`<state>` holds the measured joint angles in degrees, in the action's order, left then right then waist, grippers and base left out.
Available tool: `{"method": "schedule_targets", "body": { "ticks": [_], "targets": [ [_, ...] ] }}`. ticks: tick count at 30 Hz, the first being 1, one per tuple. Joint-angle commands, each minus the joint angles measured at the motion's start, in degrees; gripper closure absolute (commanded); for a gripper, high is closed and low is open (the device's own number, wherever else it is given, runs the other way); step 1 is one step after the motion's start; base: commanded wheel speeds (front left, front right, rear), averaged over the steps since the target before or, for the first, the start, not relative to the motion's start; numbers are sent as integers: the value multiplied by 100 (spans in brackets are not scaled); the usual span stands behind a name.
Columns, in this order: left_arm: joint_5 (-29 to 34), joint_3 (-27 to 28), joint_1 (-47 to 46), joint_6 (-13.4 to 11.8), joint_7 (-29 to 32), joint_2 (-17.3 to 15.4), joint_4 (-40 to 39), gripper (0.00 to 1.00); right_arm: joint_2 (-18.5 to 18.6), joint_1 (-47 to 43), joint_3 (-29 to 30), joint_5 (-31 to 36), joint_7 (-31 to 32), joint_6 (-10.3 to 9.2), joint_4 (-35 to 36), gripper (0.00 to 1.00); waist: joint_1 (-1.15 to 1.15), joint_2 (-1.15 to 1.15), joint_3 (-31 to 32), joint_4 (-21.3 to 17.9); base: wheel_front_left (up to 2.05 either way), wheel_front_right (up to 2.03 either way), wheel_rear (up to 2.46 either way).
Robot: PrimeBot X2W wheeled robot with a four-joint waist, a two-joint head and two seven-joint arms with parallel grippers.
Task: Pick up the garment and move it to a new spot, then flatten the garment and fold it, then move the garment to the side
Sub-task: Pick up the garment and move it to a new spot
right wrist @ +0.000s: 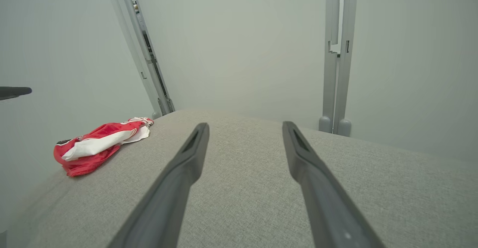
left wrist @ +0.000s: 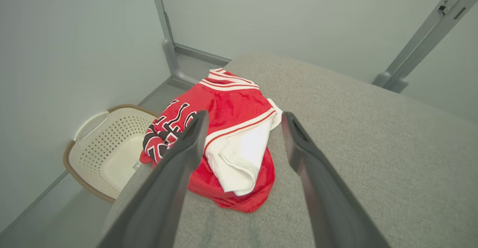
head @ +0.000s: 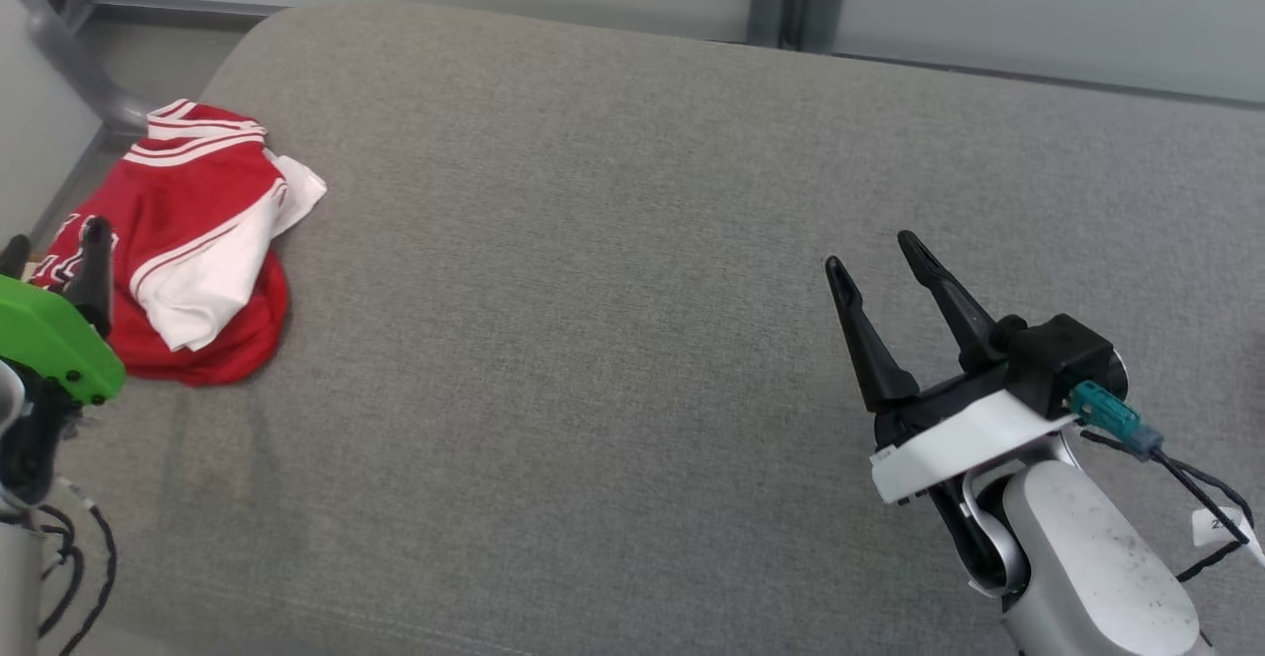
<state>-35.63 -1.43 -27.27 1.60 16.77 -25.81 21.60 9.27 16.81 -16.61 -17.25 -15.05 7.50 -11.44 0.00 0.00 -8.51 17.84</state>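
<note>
Step in hand: the first step, picking up the garment, is only getting under way; neither claw is holding anything yet.
Garment: the garment (head: 198, 241) is lying crumpled in a heap at the far left corner of the grey padded table (head: 632, 192). The red body is lying underneath, a white sleeve is flopping across the top, and the lettered part seems to be drooping over the left edge.
Left claw: the left claw (left wrist: 244, 116) is hanging just above the heap with its jaws standing wide apart and framing the white sleeve. It appears not to be touching the cloth.
Right claw: the right claw (head: 872, 253) is hovering over bare table, well apart from the garment. Its jaws are spread and gripping nothing.
Beside the table: a pale perforated basket (left wrist: 119, 128) is sitting on the floor below that corner.
Next move: the left claw is probably needing to drop onto the heap and close on a thick bunch of cloth, red body included, before lifting toward the open middle.
Risk: pinching the loose sleeve alone is likely to leave the rest dragging, or slipping off the edge toward the basket.
</note>
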Motion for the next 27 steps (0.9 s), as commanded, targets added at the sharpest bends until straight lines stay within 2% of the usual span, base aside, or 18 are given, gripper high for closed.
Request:
{"method": "schedule_targets", "body": {
  "ticks": [1,8,12,18,24,25,26,27],
  "targets": [
    [-103,52,-249,71,102,-89,220,0,52,121,-13,20,-14,-2,37,0,0,0,-576,-557,0,0,0],
    [-341,12,-816,341,574,-352,1542,0,96,420,-97,29,-14,-2,181,0,0,0,-1108,-1029,0,0,0],
    [-392,19,-1000,404,543,-447,2170,0,87,547,-128,40,-15,-2,245,0,0,0,-1310,-1215,0,0,0],
    [-430,41,-1172,436,452,-539,3164,0,58,625,-166,56,-15,-2,275,0,0,0,-1443,-1389,0,0,0],
    [-368,-112,-1279,494,378,-553,3763,0,53,594,-100,72,-15,-2,244,0,0,0,-1423,-1391,0,0,0],
    [-364,-125,-1306,508,316,-544,3811,7,52,589,-89,75,-15,-2,240,0,0,0,-1412,-1383,0,0,0],
    [-377,-134,-1332,521,251,-525,3873,59,47,583,-80,77,-15,-2,234,0,0,0,-1387,-1370,0,0,0],
    [-352,-153,-1354,531,176,-536,3906,80,45,576,-79,77,-16,-2,228,0,0,0,-1364,-1357,0,0,0]
  ]
}}
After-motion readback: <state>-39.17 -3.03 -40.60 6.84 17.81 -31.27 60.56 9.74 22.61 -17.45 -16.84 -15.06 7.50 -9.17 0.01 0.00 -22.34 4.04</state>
